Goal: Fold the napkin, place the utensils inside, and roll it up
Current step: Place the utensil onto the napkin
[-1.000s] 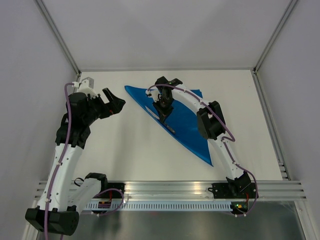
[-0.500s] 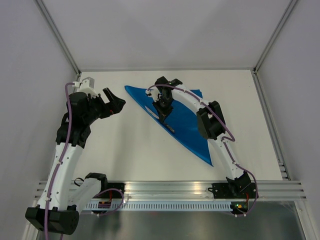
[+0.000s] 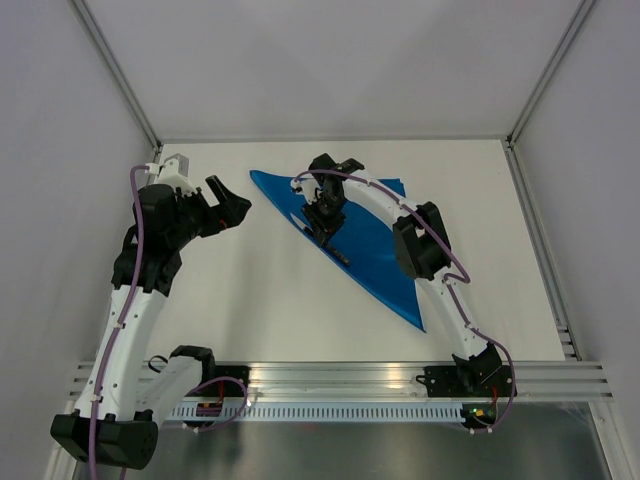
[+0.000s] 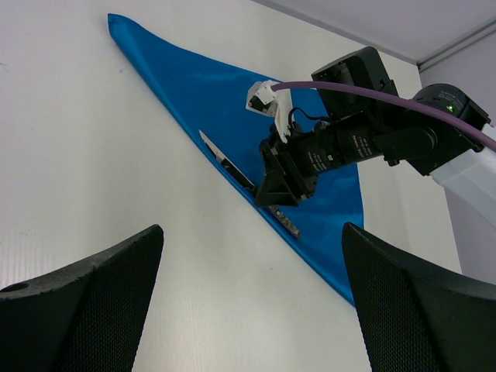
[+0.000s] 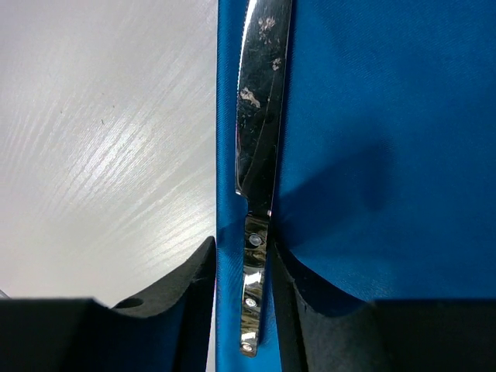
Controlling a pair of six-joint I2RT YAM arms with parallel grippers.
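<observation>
The bright-blue napkin (image 3: 375, 250) lies folded into a long triangle on the white table (image 3: 250, 290), and also shows in the left wrist view (image 4: 186, 85) and the right wrist view (image 5: 372, 116). The knife (image 3: 300, 221) lies on it along the folded left edge, silver blade (image 5: 260, 93) pointing away from me. My right gripper (image 3: 324, 230) is down on the napkin, its jaws narrowly apart on either side of the knife's handle (image 5: 254, 294), with a strip of cloth showing at the left finger. My left gripper (image 3: 232, 205) is wide open and empty, held above the table left of the napkin.
Grey walls with metal corner posts (image 3: 120, 75) close in the table on the left, back and right. An aluminium rail (image 3: 330, 375) runs along the near edge by the arm bases. The right arm (image 3: 420, 240) arches over the napkin.
My right gripper has shifted very slightly over the knife, and the napkin's near tip has stayed in place. The left arm has not moved.
</observation>
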